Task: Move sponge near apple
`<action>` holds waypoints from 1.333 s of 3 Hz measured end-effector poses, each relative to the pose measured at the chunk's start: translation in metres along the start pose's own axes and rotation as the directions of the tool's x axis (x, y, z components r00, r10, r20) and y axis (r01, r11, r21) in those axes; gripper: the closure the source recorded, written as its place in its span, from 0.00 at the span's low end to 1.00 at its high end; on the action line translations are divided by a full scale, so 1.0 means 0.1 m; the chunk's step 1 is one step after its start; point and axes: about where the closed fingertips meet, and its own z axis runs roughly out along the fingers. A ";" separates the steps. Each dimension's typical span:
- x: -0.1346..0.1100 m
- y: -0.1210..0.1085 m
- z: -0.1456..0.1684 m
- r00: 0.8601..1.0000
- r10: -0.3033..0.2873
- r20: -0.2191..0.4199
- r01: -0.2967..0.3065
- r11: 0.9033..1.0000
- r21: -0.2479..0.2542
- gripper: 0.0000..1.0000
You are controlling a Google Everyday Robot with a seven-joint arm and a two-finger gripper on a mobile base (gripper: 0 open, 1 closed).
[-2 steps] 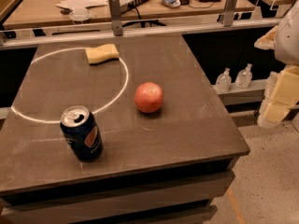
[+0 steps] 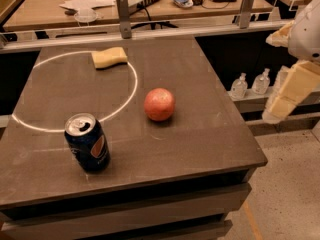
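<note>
The pale yellow sponge (image 2: 109,57) lies flat at the far side of the dark table (image 2: 200,134), on the white circle line. The reddish-pink apple (image 2: 159,104) sits near the table's middle, well in front and to the right of the sponge. My gripper (image 2: 290,91) hangs at the right edge of the view, off the table's right side and away from both things. It holds nothing that I can see.
A dark blue soda can (image 2: 87,142) stands upright at the front left of the table. A white circle (image 2: 131,91) is drawn on the tabletop. A metal rail (image 2: 150,31) runs behind the table. Small bottles (image 2: 250,85) stand on a low shelf to the right.
The gripper has shifted slightly; it stays at the right edge. Sponge, apple and can have not moved.
</note>
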 end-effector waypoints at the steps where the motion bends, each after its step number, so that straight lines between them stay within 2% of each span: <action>1: -0.32 -0.52 0.17 0.962 0.075 0.262 -0.084 0.996 0.024 0.00; 2: -0.78 -0.90 0.19 0.883 0.128 0.452 -0.165 0.985 0.044 0.00; 3: -0.84 -1.03 0.14 0.869 0.127 0.478 -0.190 0.978 0.085 0.00; 4: -0.85 -1.05 0.18 0.865 0.128 0.485 -0.193 0.977 0.087 0.00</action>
